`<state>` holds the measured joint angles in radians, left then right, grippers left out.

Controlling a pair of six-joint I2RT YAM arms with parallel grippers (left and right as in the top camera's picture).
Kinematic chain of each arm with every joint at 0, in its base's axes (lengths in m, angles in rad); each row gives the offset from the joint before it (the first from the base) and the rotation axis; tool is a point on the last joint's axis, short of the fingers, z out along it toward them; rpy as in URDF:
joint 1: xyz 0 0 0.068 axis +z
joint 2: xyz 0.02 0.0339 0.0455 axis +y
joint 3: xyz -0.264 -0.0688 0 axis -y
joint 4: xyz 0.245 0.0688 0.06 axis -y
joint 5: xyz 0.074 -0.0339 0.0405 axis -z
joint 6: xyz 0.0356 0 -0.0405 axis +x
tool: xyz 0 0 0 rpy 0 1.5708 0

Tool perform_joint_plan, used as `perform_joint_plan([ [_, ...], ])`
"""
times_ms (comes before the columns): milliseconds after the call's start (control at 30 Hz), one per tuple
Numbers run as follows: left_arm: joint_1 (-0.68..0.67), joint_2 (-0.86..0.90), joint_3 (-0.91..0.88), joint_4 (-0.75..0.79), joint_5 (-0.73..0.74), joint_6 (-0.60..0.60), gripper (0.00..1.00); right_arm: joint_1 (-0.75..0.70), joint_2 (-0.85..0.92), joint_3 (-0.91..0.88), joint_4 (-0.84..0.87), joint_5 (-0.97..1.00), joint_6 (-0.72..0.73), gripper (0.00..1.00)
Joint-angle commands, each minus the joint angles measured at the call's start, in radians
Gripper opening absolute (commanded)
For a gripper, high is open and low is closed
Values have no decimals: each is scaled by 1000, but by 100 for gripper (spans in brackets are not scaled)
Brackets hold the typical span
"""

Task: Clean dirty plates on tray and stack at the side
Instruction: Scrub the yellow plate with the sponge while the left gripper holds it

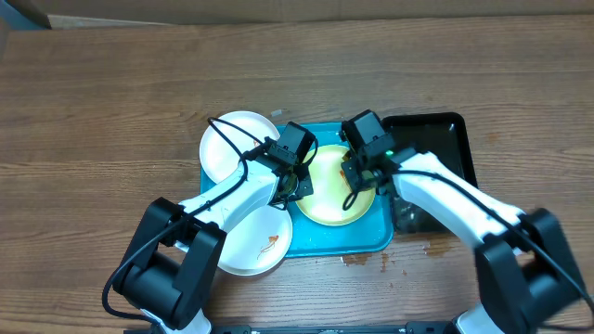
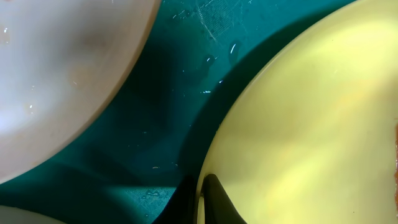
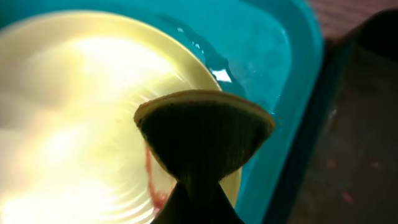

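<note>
The wooden table [image 1: 111, 83] carries a turquoise tray [image 1: 371, 237] at its centre, with a black tray [image 1: 445, 139] just beside it on the right. A yellow-green plate [image 1: 334, 199] lies flat in the turquoise tray. The far white plate [image 1: 227, 148] overlaps the tray's far left corner, and the near white plate [image 1: 251, 246], with an orange printed mark, covers its near left corner. The left fingers [image 2: 211, 200] pinch the yellow-green plate's left rim. The right fingers [image 3: 194, 208] are clamped on a brownish scrub pad [image 3: 205, 130] at that plate's right side. A reddish smear [image 3: 154, 190] lies just beneath the pad, so the right arm looks best placed to wipe it.
</note>
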<state>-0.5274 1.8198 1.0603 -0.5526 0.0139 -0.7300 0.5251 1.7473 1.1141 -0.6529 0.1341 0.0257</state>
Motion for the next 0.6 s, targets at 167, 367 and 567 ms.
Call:
perform_joint_plan([
  [167, 11, 19, -11, 0, -32, 0, 6, -2, 133, 4, 50, -85, -8, 4],
  [367, 11, 19, -11, 0, -32, 0, 4, -2, 182, 5, -16, -176, -8, 4],
  [567, 11, 19, -11, 1, -32, 0, 4, -3, 182, 5, -53, -290, -26, 4],
])
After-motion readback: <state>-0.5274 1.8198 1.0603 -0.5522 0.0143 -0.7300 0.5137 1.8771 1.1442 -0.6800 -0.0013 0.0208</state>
